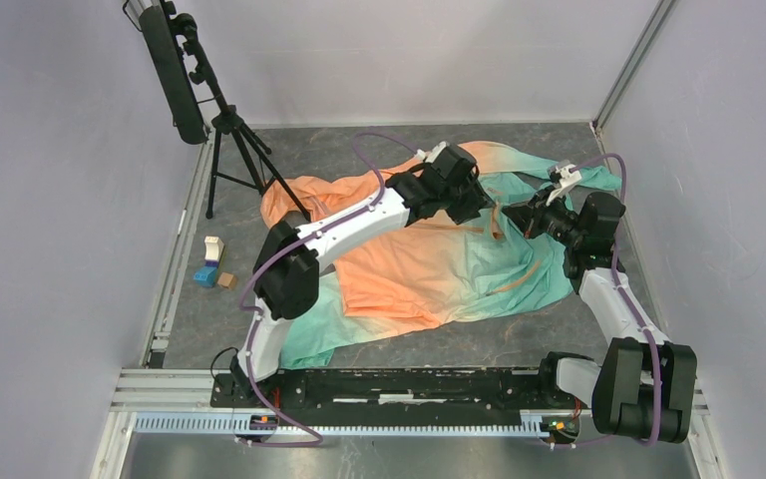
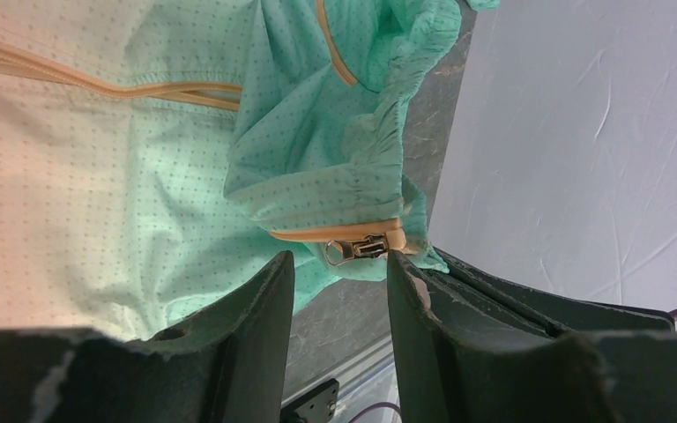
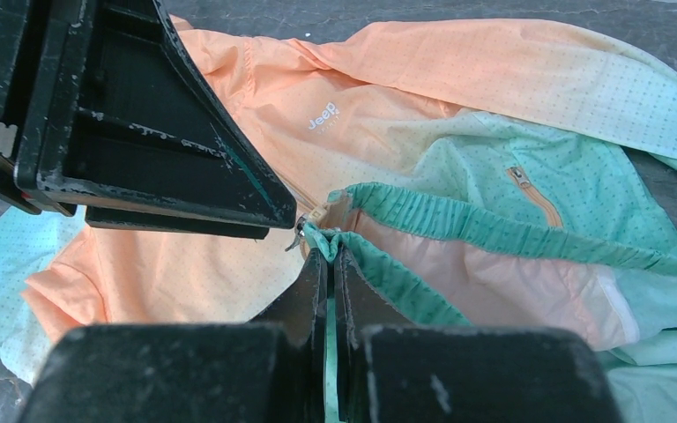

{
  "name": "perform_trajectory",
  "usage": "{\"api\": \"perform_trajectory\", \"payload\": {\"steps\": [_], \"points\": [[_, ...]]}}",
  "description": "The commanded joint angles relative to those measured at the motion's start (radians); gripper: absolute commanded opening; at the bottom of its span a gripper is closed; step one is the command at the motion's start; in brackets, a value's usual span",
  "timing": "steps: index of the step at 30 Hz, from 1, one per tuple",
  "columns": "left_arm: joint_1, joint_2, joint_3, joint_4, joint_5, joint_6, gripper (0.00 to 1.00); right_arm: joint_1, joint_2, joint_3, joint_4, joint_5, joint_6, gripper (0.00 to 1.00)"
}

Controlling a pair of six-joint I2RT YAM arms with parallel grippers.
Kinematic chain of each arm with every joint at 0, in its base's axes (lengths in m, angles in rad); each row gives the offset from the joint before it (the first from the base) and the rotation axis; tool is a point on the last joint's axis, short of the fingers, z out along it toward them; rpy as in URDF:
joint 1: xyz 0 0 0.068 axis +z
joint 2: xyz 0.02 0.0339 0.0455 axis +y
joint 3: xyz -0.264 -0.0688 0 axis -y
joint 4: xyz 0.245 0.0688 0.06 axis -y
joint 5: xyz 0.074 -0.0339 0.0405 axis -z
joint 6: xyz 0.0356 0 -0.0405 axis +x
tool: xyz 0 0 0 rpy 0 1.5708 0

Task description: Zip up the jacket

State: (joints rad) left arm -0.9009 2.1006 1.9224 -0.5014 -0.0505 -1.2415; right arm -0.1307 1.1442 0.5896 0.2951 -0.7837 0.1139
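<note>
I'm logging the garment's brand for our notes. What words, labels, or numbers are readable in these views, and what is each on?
"Jeep": white logo on the orange chest of the jacket, seen in the right wrist view.
Smaller print just below the logo: too small to read.
No other readable text in any view.

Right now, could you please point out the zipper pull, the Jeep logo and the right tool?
zipper pull [image 2: 357, 249]: left wrist view, on its metal tab.
Jeep logo [image 3: 322, 116]: right wrist view, on the white lettering.
right tool [image 3: 329, 253]: right wrist view, midway between its fingertips.
</note>
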Motion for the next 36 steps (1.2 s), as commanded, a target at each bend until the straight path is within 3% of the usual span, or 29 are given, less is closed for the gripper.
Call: {"api": "perform_trajectory", "payload": {"steps": [1,7,11,15,18,24,26,28,30,32,36], "points": [[-0.001,-0.062,-0.043,0.096,0.02,-0.078,0.5,0.008,-0.017,0.009,0.036,0.004,-0.014,0.0],[0.002,-0.12,-0.197,0.248,0.008,-0.152,0.48,0.011,-0.018,0.01,0.032,0.003,-0.015,0.0],[0.005,-0.213,-0.386,0.432,-0.048,-0.216,0.58,0.017,-0.021,0.011,0.032,0.004,-0.014,0.0],[0.011,-0.249,-0.463,0.556,-0.038,-0.183,0.67,0.025,-0.018,0.012,0.031,0.004,-0.012,0.0],[0.02,-0.253,-0.477,0.658,0.042,-0.013,0.64,0.026,-0.018,0.014,0.032,-0.002,-0.012,0.0],[0.023,-0.327,-0.614,0.797,0.223,0.625,0.67,0.026,-0.021,0.018,0.032,-0.019,-0.019,0.0],[0.022,-0.37,-0.694,0.815,0.258,0.8,0.64,0.026,-0.019,0.019,0.032,-0.03,-0.022,0.01],[0.028,-0.384,-0.726,0.827,0.367,0.951,0.63,0.026,-0.018,0.02,0.032,-0.046,-0.028,0.0],[0.05,-0.352,-0.654,0.734,0.584,1.056,0.63,0.026,-0.015,0.019,0.035,-0.067,-0.036,0.0],[0.094,-0.294,-0.553,0.668,0.784,1.008,0.6,0.026,-0.014,0.018,0.033,-0.075,-0.047,0.0],[0.184,-0.2,-0.536,0.971,0.965,0.65,0.63,0.026,-0.011,0.022,0.017,-0.077,-0.058,0.0]]}}
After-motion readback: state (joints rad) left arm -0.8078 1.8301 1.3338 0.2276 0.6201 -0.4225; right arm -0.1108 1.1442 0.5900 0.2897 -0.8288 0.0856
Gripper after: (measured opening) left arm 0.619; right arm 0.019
